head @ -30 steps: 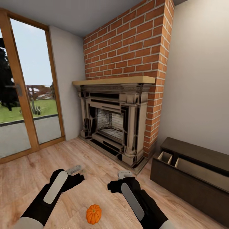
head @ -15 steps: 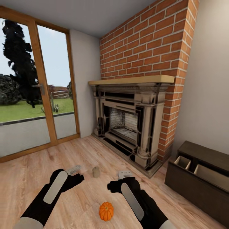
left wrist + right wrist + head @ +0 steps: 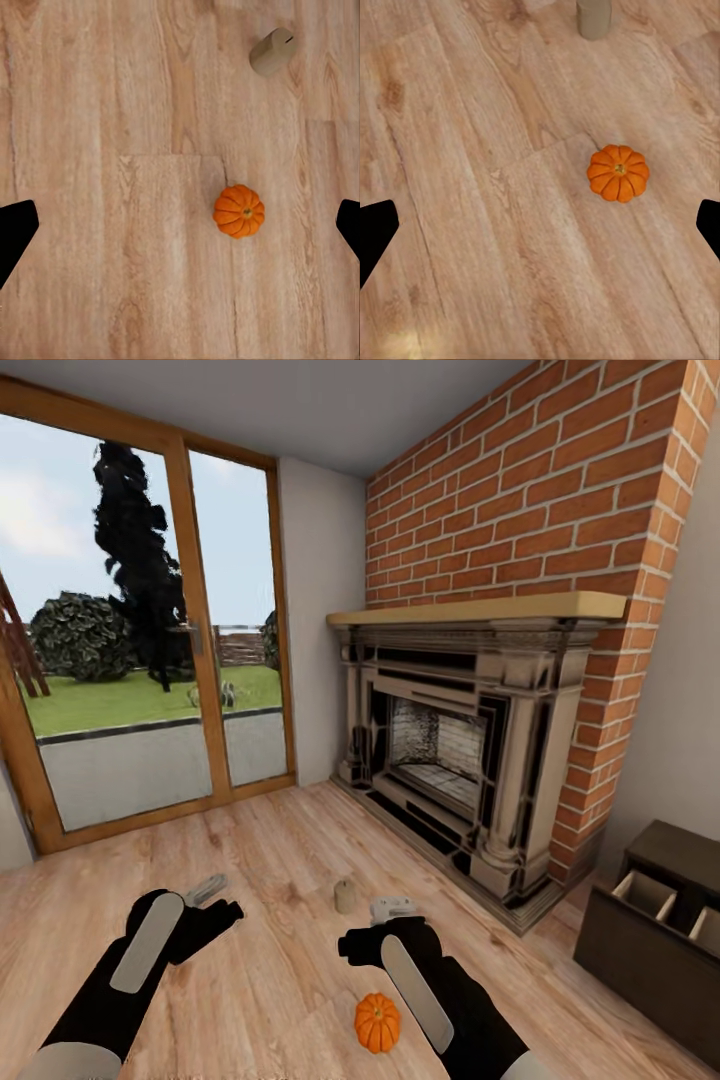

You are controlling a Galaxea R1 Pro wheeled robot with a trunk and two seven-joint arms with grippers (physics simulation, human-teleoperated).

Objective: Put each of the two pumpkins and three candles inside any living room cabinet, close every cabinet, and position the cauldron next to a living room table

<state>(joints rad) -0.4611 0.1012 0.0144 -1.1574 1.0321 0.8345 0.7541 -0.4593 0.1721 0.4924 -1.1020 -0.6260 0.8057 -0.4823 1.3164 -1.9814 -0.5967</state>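
Observation:
One small orange pumpkin (image 3: 377, 1022) lies on the wooden floor just left of my right forearm. It appears below both wrist cameras, as the pumpkin (image 3: 239, 211) and the pumpkin (image 3: 619, 172). A short beige candle (image 3: 345, 896) stands on the floor a little farther out, between my two hands; it is the candle (image 3: 271, 51) and the candle (image 3: 595, 16) in the wrist views. My left gripper (image 3: 205, 888) (image 3: 182, 225) and right gripper (image 3: 393, 909) (image 3: 542, 225) hover above the floor, both open and empty. The dark-brown cabinet (image 3: 650, 950) stands at the right with a pale drawer (image 3: 645, 895) pulled open.
An ornate beige-and-black fireplace (image 3: 450, 760) set in a brick chimney (image 3: 560, 500) fills the far right wall. Glass doors in a wooden frame (image 3: 190, 650) line the left. Bare wooden floor (image 3: 250, 860) stretches between them and my arms.
The camera has turned left, so fireplace, cabinet and pumpkin slid right in the picture. The candle and more of the glass doors came into view. Both grippers stay open.

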